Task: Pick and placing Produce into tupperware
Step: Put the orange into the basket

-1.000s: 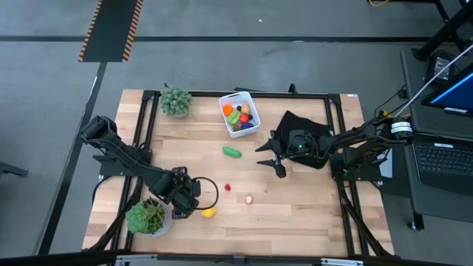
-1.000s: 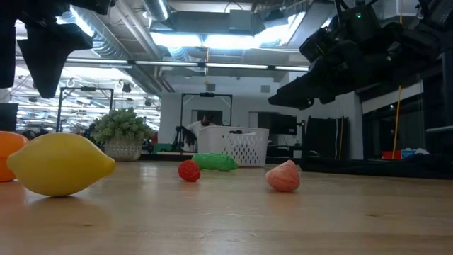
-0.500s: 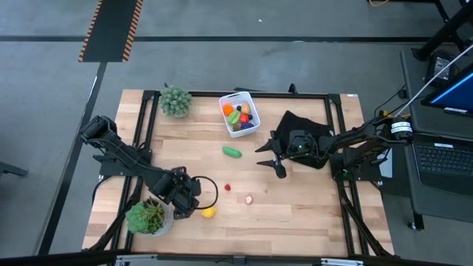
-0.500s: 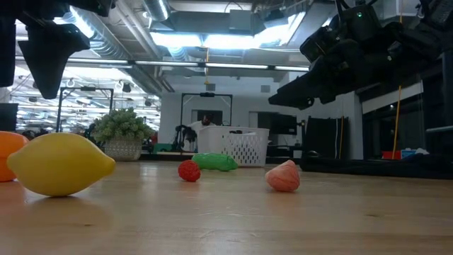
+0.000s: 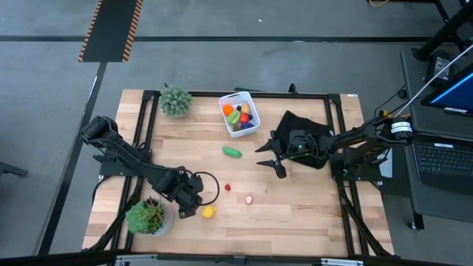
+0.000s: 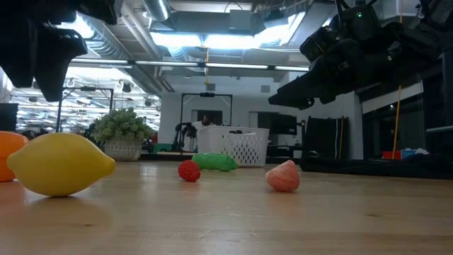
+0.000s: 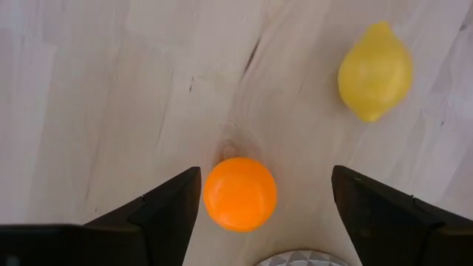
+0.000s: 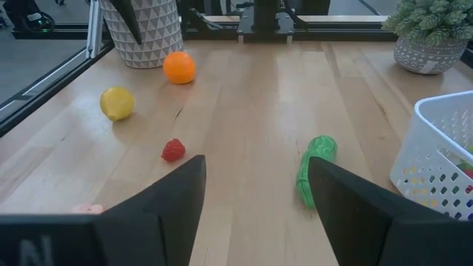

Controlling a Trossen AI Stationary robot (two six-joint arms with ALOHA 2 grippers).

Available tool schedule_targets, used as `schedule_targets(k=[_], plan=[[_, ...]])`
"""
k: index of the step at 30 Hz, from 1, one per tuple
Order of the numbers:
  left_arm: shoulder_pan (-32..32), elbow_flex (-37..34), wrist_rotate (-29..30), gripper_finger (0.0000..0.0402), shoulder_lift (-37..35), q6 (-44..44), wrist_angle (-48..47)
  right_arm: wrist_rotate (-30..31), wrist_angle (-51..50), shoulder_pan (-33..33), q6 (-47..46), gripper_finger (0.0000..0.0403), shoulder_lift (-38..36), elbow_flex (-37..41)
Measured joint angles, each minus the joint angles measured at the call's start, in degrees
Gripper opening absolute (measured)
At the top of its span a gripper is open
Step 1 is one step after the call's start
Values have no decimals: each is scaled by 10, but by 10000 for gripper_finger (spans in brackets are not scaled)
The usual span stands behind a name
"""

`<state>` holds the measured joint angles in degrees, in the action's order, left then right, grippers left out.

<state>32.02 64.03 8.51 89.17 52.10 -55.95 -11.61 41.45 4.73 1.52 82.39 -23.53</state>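
I've got the left tool [image 7: 266,214] fingers apart over the orange [image 7: 240,193], which sits on the table [image 7: 111,89] between them nearer one finger, so I centre, drop straight, then close; lemon [image 7: 374,71] lies just ahead.

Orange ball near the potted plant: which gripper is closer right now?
Left. The left gripper hangs open right over the orange ball, fingers either side. The right gripper waits, open, across the table by the black cloth.
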Motion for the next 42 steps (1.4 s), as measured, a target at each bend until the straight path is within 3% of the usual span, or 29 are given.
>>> schedule_targets(k=[7,19,42], plan=[[-4,0,-33,292,36,0,-2,0,0,0,0,240,0,0],[-4,0,-35,292,90,-1,-17,-5,0,0,0,240,0,0],[-3,-42,-62,292,95,16,6,-7,3,-7,-12,240,0,0]])
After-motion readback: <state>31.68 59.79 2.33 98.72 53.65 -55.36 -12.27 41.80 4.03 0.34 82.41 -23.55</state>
